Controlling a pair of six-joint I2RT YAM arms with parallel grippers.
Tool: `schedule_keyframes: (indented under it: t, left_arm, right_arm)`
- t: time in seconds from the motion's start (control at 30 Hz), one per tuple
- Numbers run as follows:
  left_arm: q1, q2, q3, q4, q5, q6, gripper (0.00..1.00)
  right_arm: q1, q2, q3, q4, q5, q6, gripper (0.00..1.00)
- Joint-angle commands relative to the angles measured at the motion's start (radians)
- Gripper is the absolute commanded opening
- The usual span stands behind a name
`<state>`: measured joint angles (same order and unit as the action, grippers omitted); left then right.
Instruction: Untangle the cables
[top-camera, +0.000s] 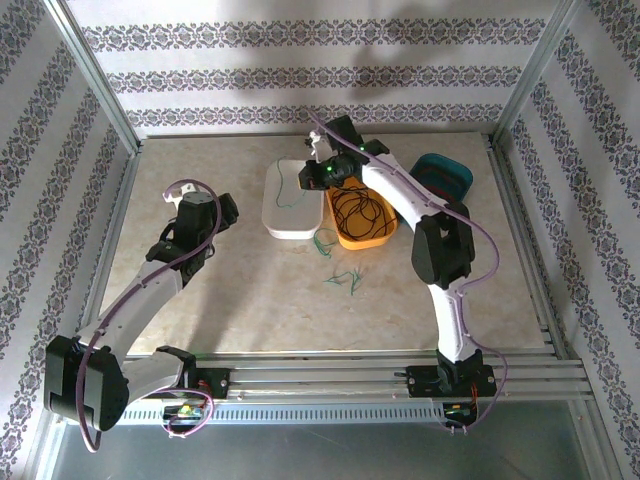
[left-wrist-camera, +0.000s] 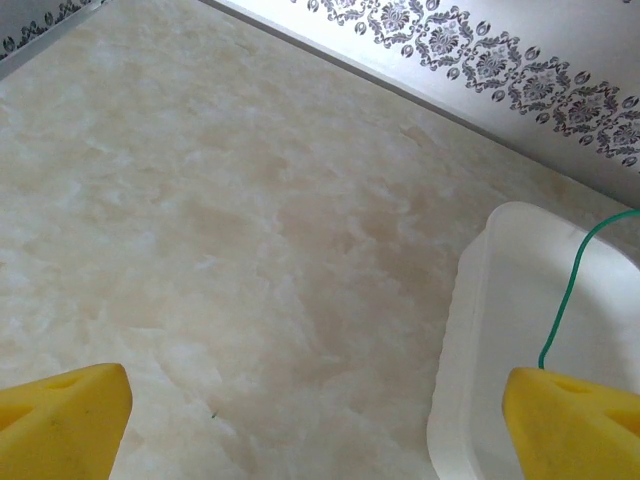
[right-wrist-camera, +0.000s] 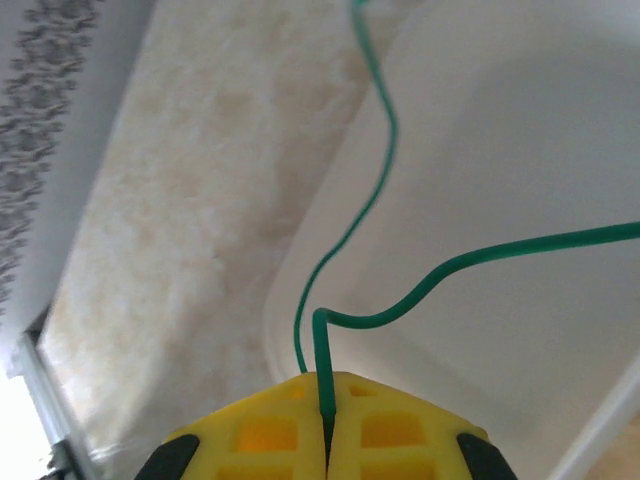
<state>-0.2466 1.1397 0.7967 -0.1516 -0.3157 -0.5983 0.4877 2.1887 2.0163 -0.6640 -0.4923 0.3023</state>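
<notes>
We judge the work partly done. One green cable (right-wrist-camera: 385, 130) is clamped in the right pincer (right-wrist-camera: 325, 395), whose yellow tips press together on it. It trails over the white tray (top-camera: 285, 215), which otherwise looks bare. The left pincer (left-wrist-camera: 320, 425) stands wide apart and holds nothing, hovering over the table (top-camera: 220, 300) near that tray's left side.

As we read it, most of the sorting is left. The dark cables (top-camera: 355, 210) lie coiled together in the orange tray (top-camera: 370, 242), and loose green cables (top-camera: 345, 282) lie on the table in front of the trays. We cannot tell how knotted these are.

A teal tray (top-camera: 450, 172) sits behind the right arm, partly hidden. That arm stretches across the orange tray, so it would likely hinder any reach for the dark coil.
</notes>
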Motion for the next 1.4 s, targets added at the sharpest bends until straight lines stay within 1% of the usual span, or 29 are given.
schedule_keyframes:
  t: [0.0,0.2,0.37,0.43,0.53,0.6,0.7,0.93,0.97,1.07,1.1,1.17,1.2,1.37]
  left_arm:
    - [0.005,-0.009,-0.01,-0.028,0.001,-0.032,0.95]
    - [0.004,0.012,0.001,-0.018,0.029,-0.031,0.95]
    - [0.005,0.041,0.016,-0.014,0.056,-0.03,0.96]
    - [0.004,0.056,0.021,-0.01,0.07,-0.034,0.96]
    - [0.004,0.069,0.022,0.0,0.089,-0.04,0.96]
    - [0.005,0.074,0.02,0.007,0.097,-0.046,0.96]
    - [0.005,0.083,0.018,0.015,0.109,-0.049,0.96]
    - [0.004,0.094,0.019,0.022,0.139,-0.041,0.96]
    - [0.004,0.097,0.02,0.028,0.147,-0.035,0.96]
    - [0.003,0.103,0.023,0.045,0.169,-0.012,0.96]
    - [0.002,0.105,0.024,0.051,0.176,-0.003,0.96]
    - [-0.002,0.117,0.032,0.053,0.193,0.017,0.96]
    - [-0.005,0.121,0.037,0.052,0.201,0.029,0.96]
    - [-0.041,0.144,0.047,0.08,0.243,0.092,0.97]
  right_arm:
    - [0.024,0.051,0.052,-0.102,0.103,-0.071,0.0]
    - [0.047,0.098,0.075,-0.15,0.052,-0.181,0.0]
    - [0.072,0.114,0.096,-0.188,0.097,-0.257,0.0]
    - [0.082,0.116,0.11,-0.196,0.152,-0.268,0.0]
    - [0.111,0.093,0.108,-0.181,0.29,-0.295,0.0]
    - [0.123,0.088,0.114,-0.181,0.323,-0.313,0.0]
    - [0.121,0.098,0.13,-0.19,0.282,-0.298,0.0]
    - [0.07,0.161,0.148,-0.16,0.099,-0.185,0.0]
    - [0.063,0.164,0.145,-0.151,0.075,-0.166,0.05]
    - [0.054,0.14,0.105,-0.117,0.073,-0.126,0.46]
    - [0.052,0.122,0.085,-0.106,0.092,-0.122,0.51]
    - [0.05,0.062,0.026,-0.072,0.136,-0.12,0.57]
    - [0.049,0.028,-0.006,-0.054,0.158,-0.117,0.59]
    - [0.052,-0.201,-0.213,0.046,0.257,-0.106,0.6]
